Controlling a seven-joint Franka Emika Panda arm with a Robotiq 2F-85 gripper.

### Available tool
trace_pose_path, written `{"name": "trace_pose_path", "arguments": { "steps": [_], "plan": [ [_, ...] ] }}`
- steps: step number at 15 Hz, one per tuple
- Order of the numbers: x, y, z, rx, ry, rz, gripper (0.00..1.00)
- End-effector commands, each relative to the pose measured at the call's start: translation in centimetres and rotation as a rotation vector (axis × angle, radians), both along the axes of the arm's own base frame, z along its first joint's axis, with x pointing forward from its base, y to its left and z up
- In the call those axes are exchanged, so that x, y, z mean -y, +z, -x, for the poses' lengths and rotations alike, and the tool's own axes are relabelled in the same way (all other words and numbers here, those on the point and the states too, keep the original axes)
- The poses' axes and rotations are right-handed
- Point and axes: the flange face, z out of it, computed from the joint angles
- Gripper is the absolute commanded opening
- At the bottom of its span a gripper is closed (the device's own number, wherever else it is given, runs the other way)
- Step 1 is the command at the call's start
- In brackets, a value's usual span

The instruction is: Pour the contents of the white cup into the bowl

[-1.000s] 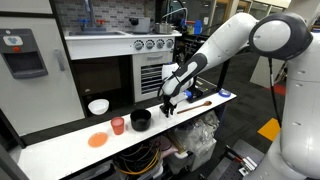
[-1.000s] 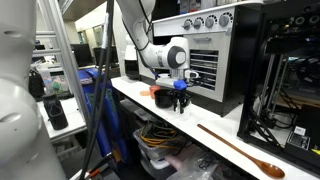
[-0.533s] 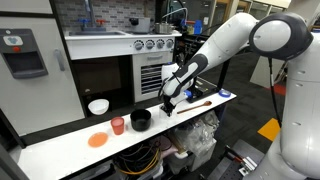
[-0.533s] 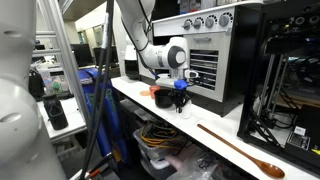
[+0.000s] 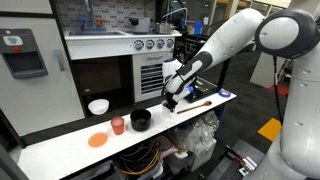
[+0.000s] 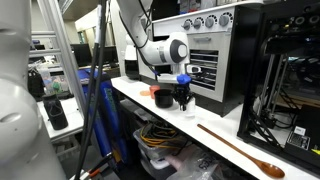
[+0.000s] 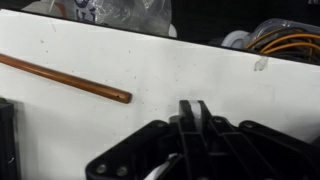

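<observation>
the hand (image 5: 170,101) hangs low over the white counter (image 5: 60,146), its fingers (image 7: 195,115) drawn narrow and pinched together. they appear to clamp the wall of the white cup (image 5: 172,105), which is mostly hidden behind them; the wrist view shows only a thin white curve at the bottom edge. whether the cup still touches the counter cannot be told. the black bowl (image 5: 141,120) sits near the hand on the counter, apart from it. just beside the bowl on its far side stands a salmon-red cup (image 5: 118,126), then a flat orange disc (image 5: 97,140), with a shallow white bowl (image 5: 98,106) further back. a wooden spoon (image 5: 200,101) lies on the hand's other side.
</observation>
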Motion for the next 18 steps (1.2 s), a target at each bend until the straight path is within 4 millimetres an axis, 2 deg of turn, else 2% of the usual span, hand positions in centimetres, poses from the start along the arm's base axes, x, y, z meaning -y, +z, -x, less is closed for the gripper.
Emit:
{"name": "trace_pose_path", "arguments": {
  "steps": [1, 8, 14, 18],
  "plan": [
    [-0.3, 3.3, 1.2, -0.026, 0.039, 0.055, 0.02],
    [-3.6, 8.3, 2.0, -0.027, 0.138, 0.161, 0.02],
    [-7.2, 9.0, 1.6, -0.028, 0.200, 0.256, 0.02],
    [-8.9, 9.3, 1.3, -0.050, 0.149, 0.360, 0.02]
  ]
}}
